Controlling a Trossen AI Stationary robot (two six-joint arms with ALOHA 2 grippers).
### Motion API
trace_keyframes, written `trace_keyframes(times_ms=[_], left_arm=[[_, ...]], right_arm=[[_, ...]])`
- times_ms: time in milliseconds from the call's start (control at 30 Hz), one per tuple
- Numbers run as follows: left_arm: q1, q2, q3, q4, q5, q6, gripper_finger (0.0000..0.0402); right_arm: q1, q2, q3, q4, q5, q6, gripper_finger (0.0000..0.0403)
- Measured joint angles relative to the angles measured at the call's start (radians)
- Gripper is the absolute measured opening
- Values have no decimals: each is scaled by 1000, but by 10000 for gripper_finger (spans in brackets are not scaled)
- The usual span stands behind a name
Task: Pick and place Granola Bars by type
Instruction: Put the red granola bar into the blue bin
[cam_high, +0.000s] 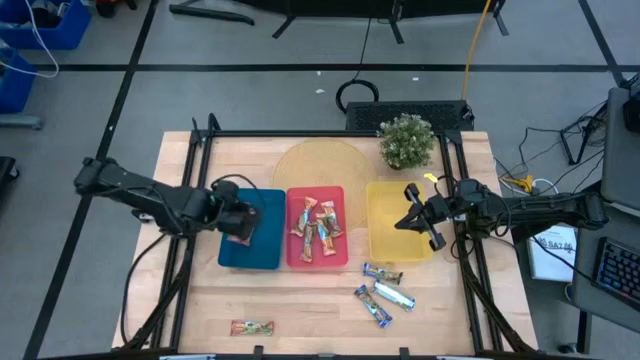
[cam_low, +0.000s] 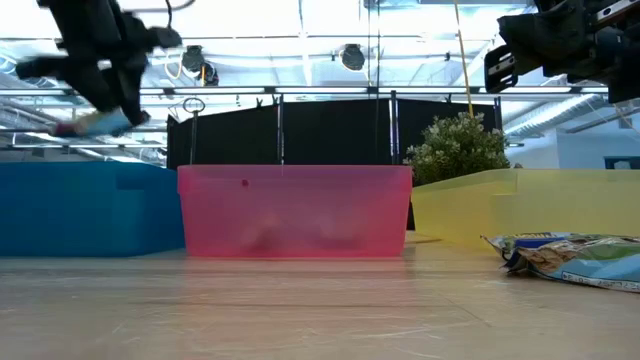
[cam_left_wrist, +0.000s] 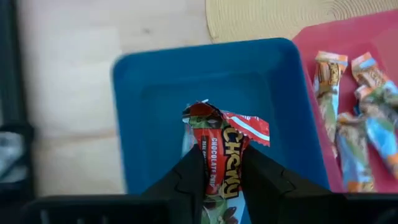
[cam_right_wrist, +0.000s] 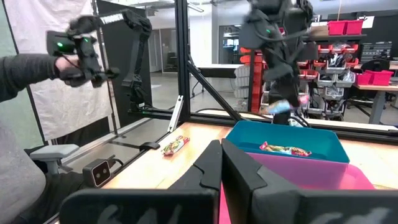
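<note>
The table (cam_high: 200, 300) carries three trays side by side: a blue tray (cam_high: 262, 250), a red tray (cam_high: 340, 255) with several orange-gold bars (cam_high: 315, 225), and a yellow tray (cam_high: 385, 215). A potted plant (cam_high: 406, 140) stands behind the yellow tray. The left gripper (cam_high: 240, 228) hangs over the blue tray, its jaws clamped on a red-green bar (cam_left_wrist: 219, 165); another wrapped bar (cam_right_wrist: 283, 149) lies in that tray. The right gripper (cam_high: 415, 222) waits above the yellow tray, jaws closed and empty. Blue-silver bars (cam_high: 385, 292) lie on the table in front of the yellow tray, and a lone red-green bar (cam_high: 252, 327) lies near the front edge
</note>
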Motion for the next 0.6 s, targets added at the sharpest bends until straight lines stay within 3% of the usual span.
trace_keyframes(times_ms=[333,600], left_arm=[[129,25,-244,320,94,77,88],[168,83,-270,405,99,131,87]], right_arm=[[0,0,0,0,0,-5,0],[0,0,0,0,0,-8,0]])
